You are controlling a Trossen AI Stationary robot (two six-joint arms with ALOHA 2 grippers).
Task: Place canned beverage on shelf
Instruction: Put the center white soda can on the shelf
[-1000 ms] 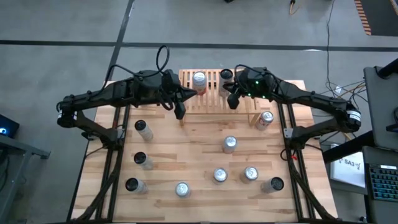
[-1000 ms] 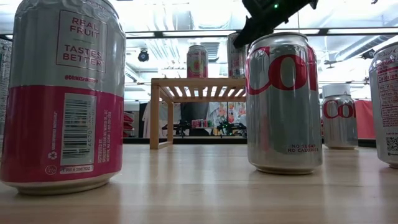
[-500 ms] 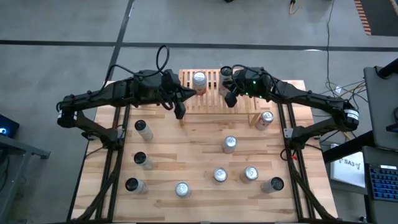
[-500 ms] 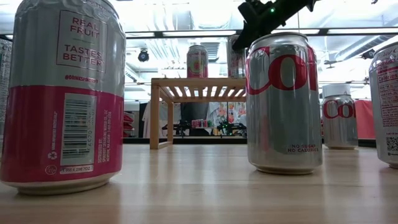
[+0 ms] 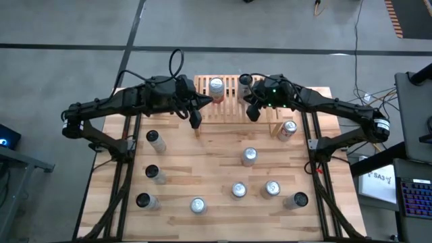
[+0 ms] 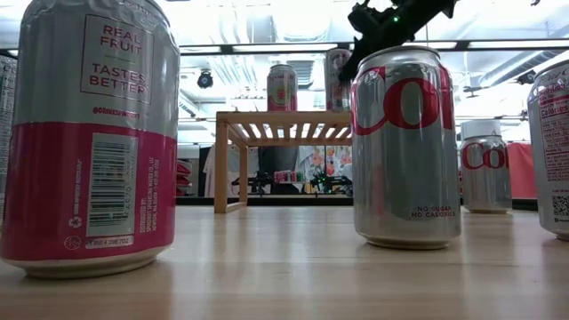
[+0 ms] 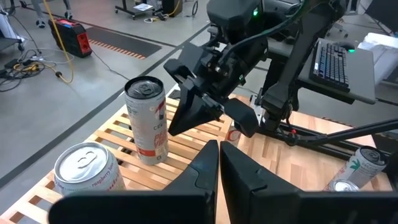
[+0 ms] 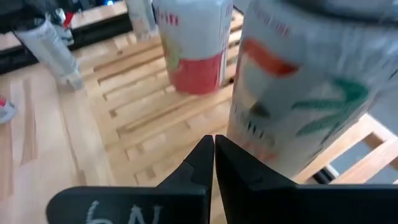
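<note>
Wooden table carries scattered cans; shelf holds two cans; right gripper hovers over the slats, fingers closed, empty; left gripper closed, empty, beside the shelf

The wooden table is a light plank top on a dark frame. At its far edge stands the shelf, a low slatted rack of pale wood on short legs. Two cans stand upright on the slats: a pink-and-silver can on the left part and a white can with green and orange print just to its right. Nine more cans stand directly on the tabletop: three in a column on the left, one near the front edge, and five on the right half.
</note>
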